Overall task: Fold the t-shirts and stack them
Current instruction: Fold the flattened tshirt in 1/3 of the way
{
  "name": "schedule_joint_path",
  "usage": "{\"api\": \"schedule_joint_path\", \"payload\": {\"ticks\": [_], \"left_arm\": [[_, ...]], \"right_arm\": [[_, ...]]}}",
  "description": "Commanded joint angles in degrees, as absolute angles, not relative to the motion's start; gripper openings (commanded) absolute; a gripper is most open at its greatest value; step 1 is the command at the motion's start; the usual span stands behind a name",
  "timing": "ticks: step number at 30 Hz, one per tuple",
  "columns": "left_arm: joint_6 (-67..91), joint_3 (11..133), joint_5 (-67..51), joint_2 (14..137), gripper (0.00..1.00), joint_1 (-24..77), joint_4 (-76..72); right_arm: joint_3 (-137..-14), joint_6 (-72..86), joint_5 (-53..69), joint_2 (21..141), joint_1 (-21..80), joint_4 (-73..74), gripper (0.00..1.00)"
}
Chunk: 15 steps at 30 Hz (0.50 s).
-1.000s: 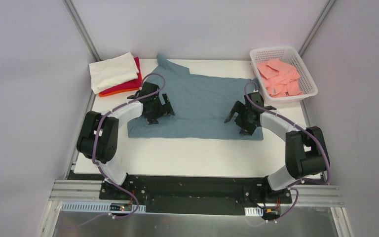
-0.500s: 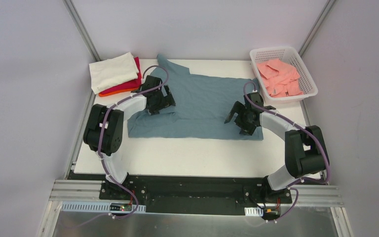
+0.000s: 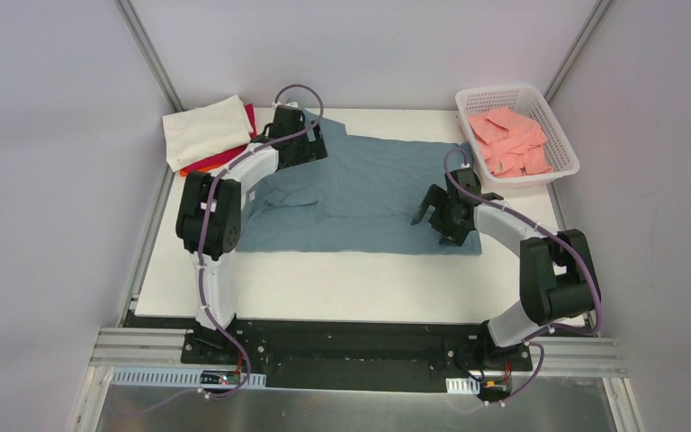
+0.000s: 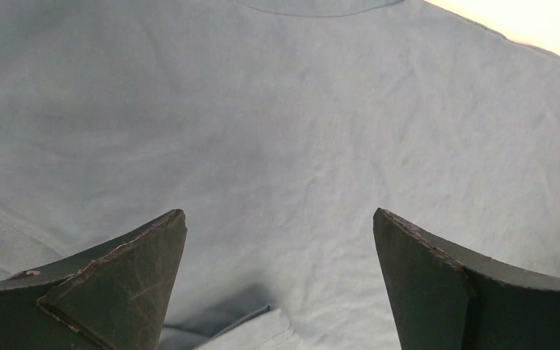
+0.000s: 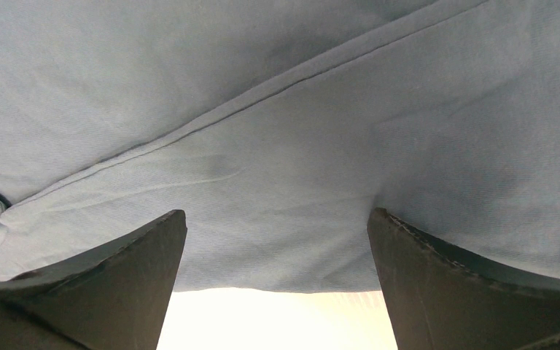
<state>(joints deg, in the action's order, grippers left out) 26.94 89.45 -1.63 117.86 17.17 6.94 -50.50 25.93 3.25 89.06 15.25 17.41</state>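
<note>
A slate blue-grey t-shirt lies spread flat across the middle of the white table. My left gripper is open over its far left part, near the sleeve. In the left wrist view the left gripper hangs over smooth blue cloth and holds nothing, with a folded edge just below it. My right gripper is open over the shirt's near right part. In the right wrist view the right gripper straddles the shirt's hem, with bare table beyond it.
A folded stack sits at the far left: a cream-white shirt on a red one on an orange one. A white lattice basket at the far right holds salmon-pink shirts. Grey walls close in both sides.
My left arm has swung away from me, from the shirt's near left part to its far left part by the sleeve. The right arm has barely moved.
</note>
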Motion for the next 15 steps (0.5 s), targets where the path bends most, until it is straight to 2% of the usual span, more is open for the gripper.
{"api": "schedule_joint_path", "payload": {"ticks": [1, 10, 15], "left_arm": [[25.21, 84.84, -0.50, 109.58, 1.00, 16.87, 7.32], [34.57, 59.22, -2.97, 92.97, 1.00, 17.65, 3.68], [37.19, 52.33, -2.75, 89.48, 1.00, 17.93, 0.77]], "right_arm": [[-50.45, 24.52, 1.20, 87.31, 15.01, 19.69, 0.99], [-50.57, 24.42, 1.89, 88.16, 15.05, 19.61, 0.99], [-50.54, 24.33, 2.01, 88.75, 15.05, 19.60, 0.99]]}}
